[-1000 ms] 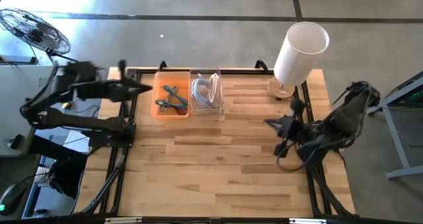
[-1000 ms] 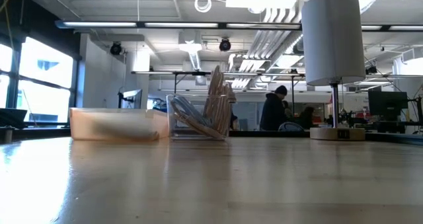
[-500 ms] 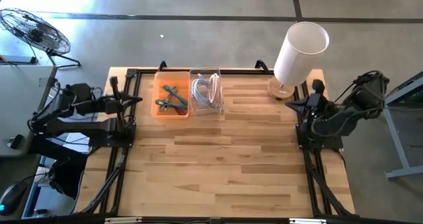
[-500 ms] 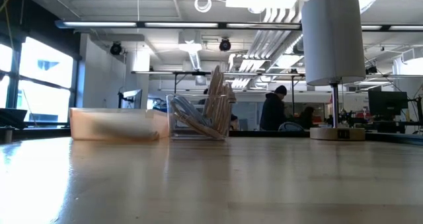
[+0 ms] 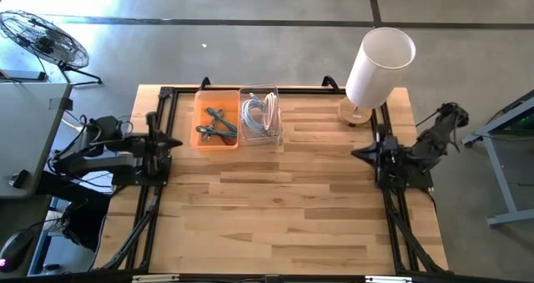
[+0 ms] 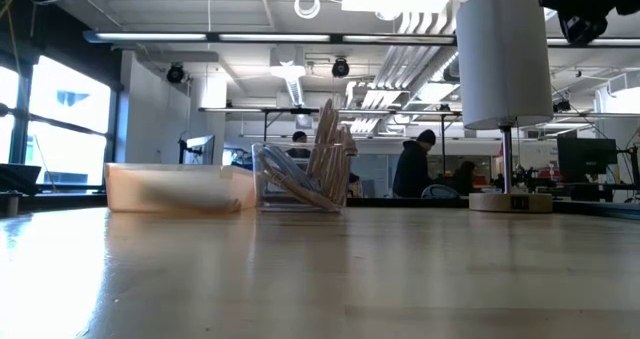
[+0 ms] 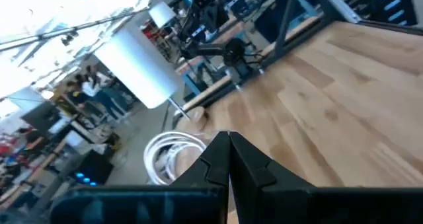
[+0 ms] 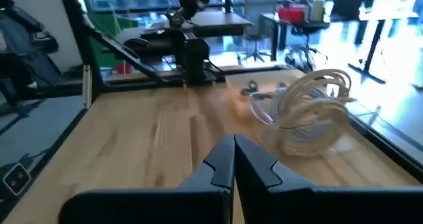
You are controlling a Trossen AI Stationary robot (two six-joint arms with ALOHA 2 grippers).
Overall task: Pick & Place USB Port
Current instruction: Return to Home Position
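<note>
White coiled cables lie in a clear bin (image 5: 260,116) at the table's far middle; the coils also show in the left wrist view (image 7: 173,154) and the right wrist view (image 8: 317,112). My left gripper (image 5: 173,141) is shut at the table's left edge, pointing toward the table's middle; its fingers meet (image 7: 229,139) and hold nothing. My right gripper (image 5: 357,154) is shut at the right edge, pointing inward, fingers together (image 8: 233,145) and bare. Both stand well away from the bin.
An orange bin (image 5: 215,126) with tools sits left of the clear bin. A white lamp (image 5: 377,62) stands on its round base at the far right corner. A black frame runs along the left, far and right edges. Bare wood (image 5: 275,208) fills the middle and near part. People show in the room beyond.
My left arm has drawn back from beside the orange bin toward the left edge and sunk lower, its gripper sliding toward the near side. My right arm has swung at the right edge, first toward the lamp, then back toward the near side, folding down.
</note>
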